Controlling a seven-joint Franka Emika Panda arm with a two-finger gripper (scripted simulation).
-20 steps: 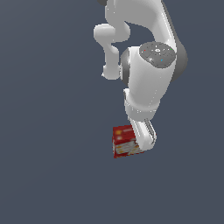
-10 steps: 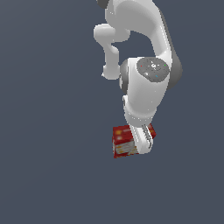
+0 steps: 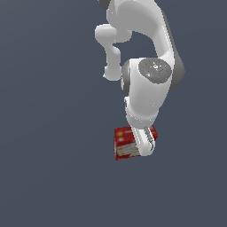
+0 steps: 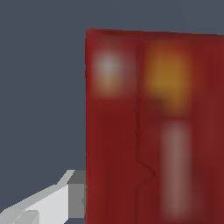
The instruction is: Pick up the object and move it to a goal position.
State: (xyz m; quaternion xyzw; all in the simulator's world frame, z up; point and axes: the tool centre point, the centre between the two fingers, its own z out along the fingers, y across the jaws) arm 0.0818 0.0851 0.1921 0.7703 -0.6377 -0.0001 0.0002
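Gripper (image 3: 142,148) straddles the red box (image 3: 124,142) with white-orange panels; grip unclear.

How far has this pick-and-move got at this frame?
Done: the approach. The gripper is down at the red carton, and one finger lies against the carton's side in the wrist view. In hand: securing the grasp; closure cannot be confirmed. Left: lifting and carrying to the goal, which no view shows.
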